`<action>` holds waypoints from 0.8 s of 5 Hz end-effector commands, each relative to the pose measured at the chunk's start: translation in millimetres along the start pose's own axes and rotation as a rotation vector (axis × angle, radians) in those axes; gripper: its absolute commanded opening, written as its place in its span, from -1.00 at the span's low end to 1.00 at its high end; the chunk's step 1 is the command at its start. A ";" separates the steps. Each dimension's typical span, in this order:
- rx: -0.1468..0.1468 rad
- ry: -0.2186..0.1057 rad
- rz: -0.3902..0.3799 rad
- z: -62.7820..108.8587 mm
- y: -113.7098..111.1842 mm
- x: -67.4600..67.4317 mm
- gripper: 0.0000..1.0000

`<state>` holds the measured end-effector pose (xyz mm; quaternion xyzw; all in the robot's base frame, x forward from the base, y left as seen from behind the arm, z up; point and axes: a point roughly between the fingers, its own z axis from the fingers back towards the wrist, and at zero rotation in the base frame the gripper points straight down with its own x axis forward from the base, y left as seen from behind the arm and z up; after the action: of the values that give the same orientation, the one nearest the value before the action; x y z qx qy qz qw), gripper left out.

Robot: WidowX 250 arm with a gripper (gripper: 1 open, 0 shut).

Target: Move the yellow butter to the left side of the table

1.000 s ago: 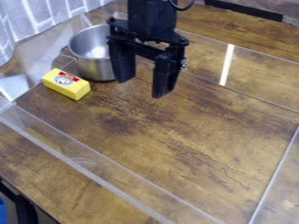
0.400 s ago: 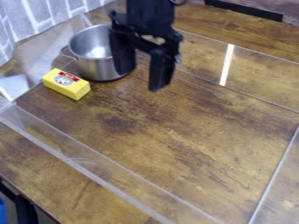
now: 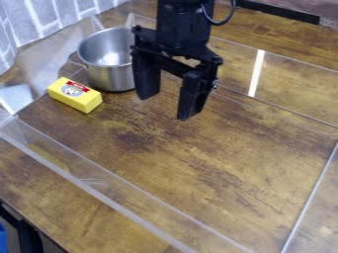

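The jaws of the gripper (image 3: 173, 96) are spread wide, with nothing held; the butter (image 3: 75, 95) is seen to the left of them in the view, well apart, on the table (image 3: 183, 176) near the pot; it is yellow and blocky, marked with red and white on top; the steel pot's (image 3: 109, 61) contents cannot be made out.
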<state>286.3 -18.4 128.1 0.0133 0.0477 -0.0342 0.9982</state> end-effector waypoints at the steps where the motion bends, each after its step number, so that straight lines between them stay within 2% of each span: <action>1: -0.002 -0.065 0.050 25.7 8.7 -1.3 1.00; 2: -0.003 -0.065 0.096 30.5 18.5 0.8 1.00; 3: -0.028 -0.085 0.078 28.1 18.2 7.2 1.00; 4: -0.034 -0.084 0.064 25.8 12.4 10.2 1.00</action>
<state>294.3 -7.3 140.1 -0.0024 0.0315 -0.0017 0.9995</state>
